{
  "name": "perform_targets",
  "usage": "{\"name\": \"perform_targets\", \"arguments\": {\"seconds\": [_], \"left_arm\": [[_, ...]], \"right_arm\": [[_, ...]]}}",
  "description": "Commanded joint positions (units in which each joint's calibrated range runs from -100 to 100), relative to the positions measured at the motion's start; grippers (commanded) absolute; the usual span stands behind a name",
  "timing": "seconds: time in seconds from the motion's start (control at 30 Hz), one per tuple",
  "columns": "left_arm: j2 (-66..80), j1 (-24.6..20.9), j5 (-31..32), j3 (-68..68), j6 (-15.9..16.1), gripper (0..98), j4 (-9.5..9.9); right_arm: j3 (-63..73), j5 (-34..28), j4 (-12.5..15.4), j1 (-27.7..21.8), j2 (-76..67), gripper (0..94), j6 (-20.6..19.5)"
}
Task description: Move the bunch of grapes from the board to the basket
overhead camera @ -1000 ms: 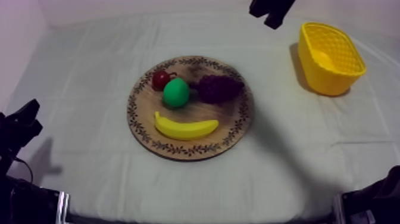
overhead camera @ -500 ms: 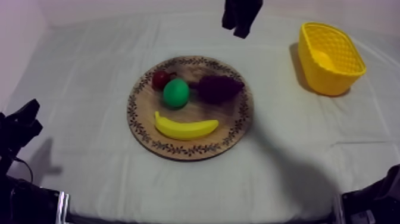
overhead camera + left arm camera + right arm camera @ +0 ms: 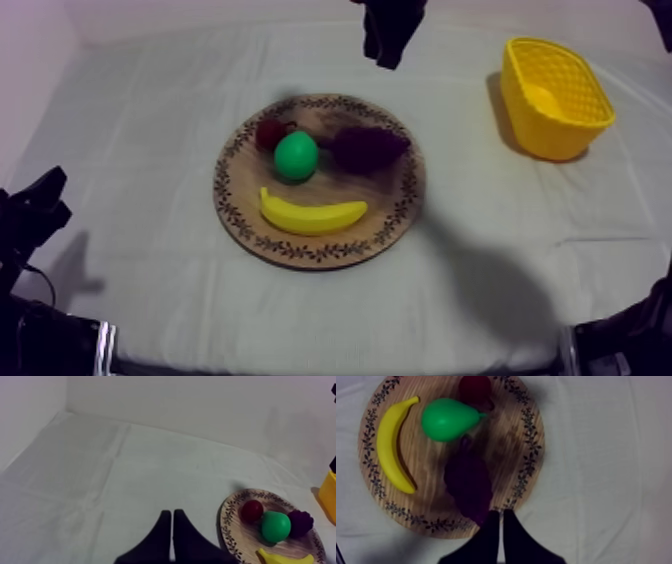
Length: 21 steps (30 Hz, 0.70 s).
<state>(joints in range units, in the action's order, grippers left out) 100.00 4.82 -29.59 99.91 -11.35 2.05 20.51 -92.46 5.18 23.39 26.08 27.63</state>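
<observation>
The bunch of grapes (image 3: 368, 148) lies on the wooden board (image 3: 232, 160), on the side toward the yellow basket (image 3: 555, 95), with the green pear (image 3: 296, 156) just beside it, the small red fruit (image 3: 268, 133) past the pear and the banana (image 3: 312, 214) along the near rim. The right gripper (image 3: 385, 55) hangs high beyond the far edge of the board. From its own camera its fingers lie pressed together in a narrow wedge with nothing between them, pointing at the tapered end of the grapes (image 3: 468, 483). The left gripper (image 3: 172, 513) is likewise closed and empty, parked well off to its own side of the table. As a toy, the bunch is probably light and hollow, plastic or rubbery, with a lumpy surface that gives the fingers something to bite on. It is too dark here to tell how firm those lumps are. It looks like one long moulded piece, wide in the middle and narrowing to a point. The safest hold is probably across the broad middle, fingers opened wide and set crosswise to its length, on the flanks away from the pear. A pinch at the tip would likely let it swing or slip.
</observation>
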Motion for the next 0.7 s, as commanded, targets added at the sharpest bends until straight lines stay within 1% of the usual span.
{"name": "perform_targets", "arguments": {"seconds": [0.0, 0.23, 0.37, 0.53, 0.67], "left_arm": [[0.00, 0.00, 0.01, -0.02, 0.00, 0.1, 0.02], [0.00, 0.00, 0.01, -0.02, 0.00, 0.1, 0.02], [0.00, 0.00, 0.01, -0.02, 0.00, 0.1, 0.02], [0.00, 0.00, 0.01, -0.02, 0.00, 0.1, 0.02], [0.00, 0.00, 0.01, -0.02, 0.00, 0.1, 0.02]], "right_arm": [[0.09, -0.18, 0.22, 0.07, 0.33, 0.6, -0.08], [-0.64, -0.03, 0.54, 0.16, 0.71, 1.4, -0.28], [-0.45, -0.05, 0.60, 0.05, 0.74, 4.8, -0.49], [-0.26, -0.10, 0.49, -0.02, 0.72, 16.4, -0.47], [-0.29, -0.40, 0.44, -0.03, 0.61, 30.6, -0.24]]}}
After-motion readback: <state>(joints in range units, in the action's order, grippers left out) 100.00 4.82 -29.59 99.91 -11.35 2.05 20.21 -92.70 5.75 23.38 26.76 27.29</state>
